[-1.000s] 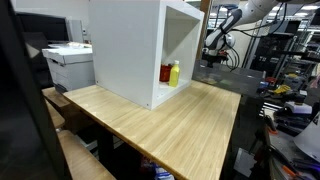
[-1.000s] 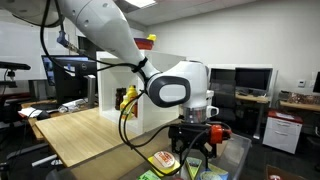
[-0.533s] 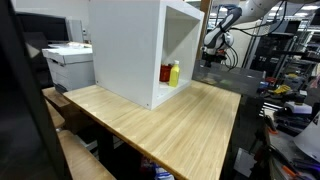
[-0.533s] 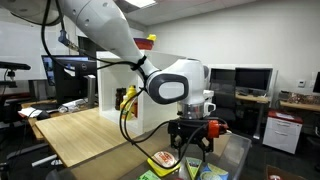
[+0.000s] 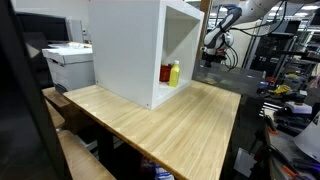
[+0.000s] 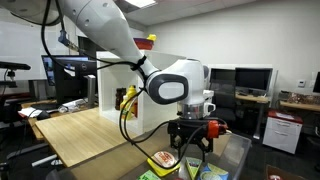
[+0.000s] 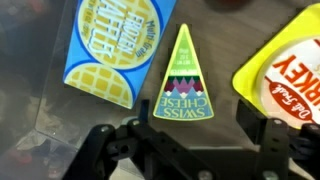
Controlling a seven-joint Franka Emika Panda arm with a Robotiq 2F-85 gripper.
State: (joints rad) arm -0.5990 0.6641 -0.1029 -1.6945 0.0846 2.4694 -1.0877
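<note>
Overall, we record a wooden table [image 5: 175, 120] across the lower middle of an exterior view, bearing a white cabinet [image 5: 125, 50] at upper centre. The robot arm [image 6: 105, 35] sweeps in from the upper left and ends over a clear bin [image 6: 238, 152] at the lower right.

In the wrist view, a blue waffle box [image 7: 115, 50] lies upper left and a yellow turkey pack [image 7: 285, 70] at the right edge. The Swiss cheese wedge [image 7: 184, 75] lies flat at centre, between them.

We judge the work barely begun. The gripper [image 7: 188, 140] hangs above the wedge with its jaws spread wide, holding and touching nothing, and the grasp is not yet made.

The turkey pack is cut off by the frame. The bin's other contents are too small to make out.
</note>
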